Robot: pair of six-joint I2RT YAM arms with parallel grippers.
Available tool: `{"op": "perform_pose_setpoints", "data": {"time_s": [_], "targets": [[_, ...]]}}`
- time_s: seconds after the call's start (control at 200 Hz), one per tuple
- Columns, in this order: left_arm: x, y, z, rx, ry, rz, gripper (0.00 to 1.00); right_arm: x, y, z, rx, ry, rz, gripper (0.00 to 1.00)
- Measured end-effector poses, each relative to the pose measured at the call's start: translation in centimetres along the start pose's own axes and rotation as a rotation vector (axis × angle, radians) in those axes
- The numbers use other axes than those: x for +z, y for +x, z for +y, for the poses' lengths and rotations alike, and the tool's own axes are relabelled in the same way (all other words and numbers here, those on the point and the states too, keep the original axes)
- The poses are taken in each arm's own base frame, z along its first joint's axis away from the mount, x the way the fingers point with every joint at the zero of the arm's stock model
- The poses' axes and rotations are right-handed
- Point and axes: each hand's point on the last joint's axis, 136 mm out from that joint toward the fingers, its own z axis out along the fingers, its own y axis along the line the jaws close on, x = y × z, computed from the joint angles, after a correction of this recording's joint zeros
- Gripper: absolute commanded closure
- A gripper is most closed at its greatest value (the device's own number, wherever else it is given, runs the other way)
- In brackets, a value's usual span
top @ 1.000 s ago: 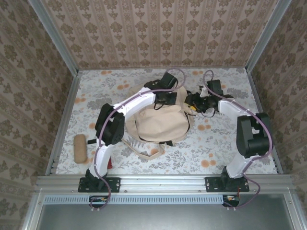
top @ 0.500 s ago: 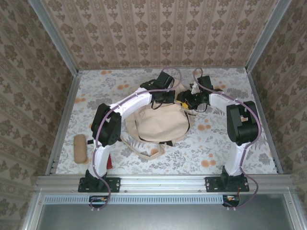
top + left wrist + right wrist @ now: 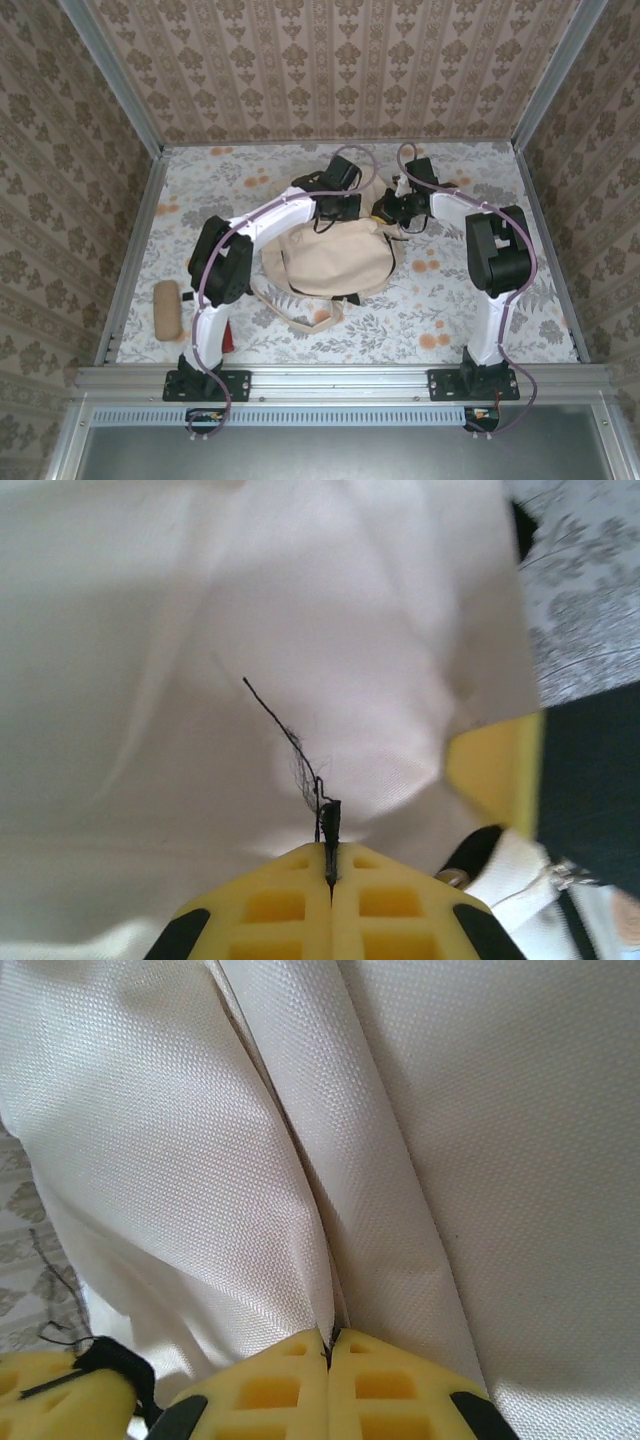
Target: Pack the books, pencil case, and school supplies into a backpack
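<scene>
Movement shows first in the top external view. Over the last second the right gripper (image 3: 391, 211) has come sideways to the far right corner of the large cream-beige canvas backpack (image 3: 335, 258), and its elbow has folded closer. The left gripper (image 3: 337, 207) stays at the far edge of the bag, just beside the right one. The small tan soft oblong pencil case (image 3: 167, 308) lies well apart, far behind the left gripper toward the near left. The small flat red squarish item (image 3: 230, 343) is also far behind it, near the left arm's base.

From the left wrist, the left gripper (image 3: 330, 858) has its fingers pressed fully together, with a thin black tab (image 3: 329, 822) of the backpack pinched between them; pale cloth lies just ahead.

From the right wrist, the right gripper (image 3: 330, 1338) is closed completely on a fold of the same cloth.

Both grippers now hold the bag near its top, so I judge the next move is to pull the opening apart; with the pencil case and the red item still outside, the packing seems to be at an early stage.
</scene>
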Motion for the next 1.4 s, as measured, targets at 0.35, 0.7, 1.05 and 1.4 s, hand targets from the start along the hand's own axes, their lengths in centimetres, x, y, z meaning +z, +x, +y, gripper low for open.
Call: {"op": "perform_pose_setpoints", "data": {"time_s": [0.35, 0.7, 1.05, 1.4], "targets": [[-5.5, 1.7, 7.5, -0.084, -0.166, -0.049, 1.00, -1.5, 0.2, -1.3, -0.008, 0.098, -0.079, 1.00], [-6.3, 4.8, 15.9, -0.220, -0.300, -0.002, 1.00, -2.1, 0.4, -1.9, -0.008, 0.137, -0.109, 1.00], [-6.7, 4.4, 14.6, -0.219, -0.189, 0.017, 0.31, -5.9, 0.2, -4.0, -0.002, 0.266, -0.237, 1.00], [-13.2, 6.7, 21.7, -0.404, -0.280, -0.023, 0.14, -10.5, -0.9, -7.7, 0.027, 0.396, -0.317, 0.18]]}}
